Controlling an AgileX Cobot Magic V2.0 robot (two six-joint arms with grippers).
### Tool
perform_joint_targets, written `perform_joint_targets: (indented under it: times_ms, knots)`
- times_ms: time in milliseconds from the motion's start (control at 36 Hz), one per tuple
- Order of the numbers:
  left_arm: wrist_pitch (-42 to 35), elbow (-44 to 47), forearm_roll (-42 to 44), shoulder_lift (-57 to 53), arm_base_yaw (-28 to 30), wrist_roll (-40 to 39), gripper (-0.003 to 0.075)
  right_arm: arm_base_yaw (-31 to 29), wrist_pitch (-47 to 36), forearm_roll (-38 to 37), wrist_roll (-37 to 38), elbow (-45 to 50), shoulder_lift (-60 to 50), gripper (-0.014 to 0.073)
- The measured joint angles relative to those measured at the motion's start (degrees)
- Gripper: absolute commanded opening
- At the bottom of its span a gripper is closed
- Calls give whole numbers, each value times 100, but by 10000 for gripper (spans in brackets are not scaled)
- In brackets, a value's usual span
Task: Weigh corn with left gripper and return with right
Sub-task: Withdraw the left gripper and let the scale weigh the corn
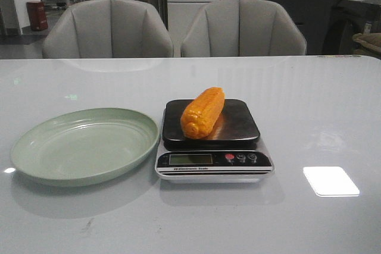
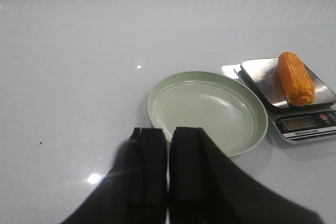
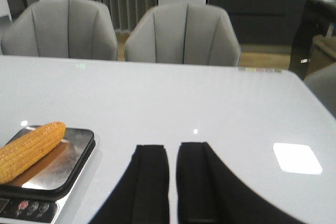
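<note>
The orange-yellow corn lies on the dark platform of the kitchen scale at the table's middle, pointing away at a slant. It also shows in the left wrist view and the right wrist view. The pale green plate sits empty just left of the scale. My left gripper hangs over the table on the near side of the plate, jaws together and empty. My right gripper is right of the scale, jaws part open and empty. Neither gripper shows in the front view.
Two grey chairs stand behind the table's far edge. A bright light patch lies on the glossy white tabletop to the right of the scale.
</note>
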Motion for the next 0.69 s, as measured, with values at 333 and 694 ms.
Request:
perform_joint_targets:
  times_ms: [333,694]
  knots:
    - [-13,0,0,0,0,0,122,0,521,74,22,-246,1371,213]
    - [-13,0,0,0,0,0,122,0,560,419,45,-254,1427,343]
